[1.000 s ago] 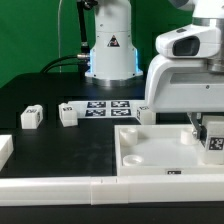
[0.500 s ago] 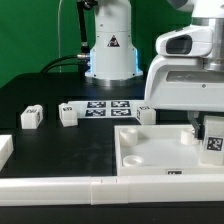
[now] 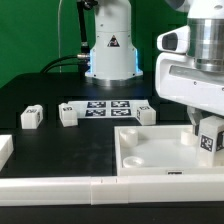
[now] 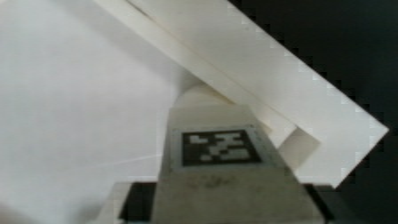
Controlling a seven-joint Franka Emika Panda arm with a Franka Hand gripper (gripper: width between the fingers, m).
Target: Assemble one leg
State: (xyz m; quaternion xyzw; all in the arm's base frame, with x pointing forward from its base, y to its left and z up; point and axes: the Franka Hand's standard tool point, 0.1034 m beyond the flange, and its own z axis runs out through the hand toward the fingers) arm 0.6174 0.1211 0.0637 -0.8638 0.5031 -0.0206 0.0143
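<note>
The jaws pinch the leg (image 3: 209,139) by its upper sides, holding it above the panel (image 3: 150,152) at the exterior view's right, near edge of the desk (image 3: 40,95). Light, stiff, smooth plastic: I judge it may slip unless gripped squarely on flat faces.

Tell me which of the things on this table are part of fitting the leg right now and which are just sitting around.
In use:
- the leg held in the claw
- the large white panel under it

Lying about:
- three spare legs
- the marker board
- the long white bar in front
</note>
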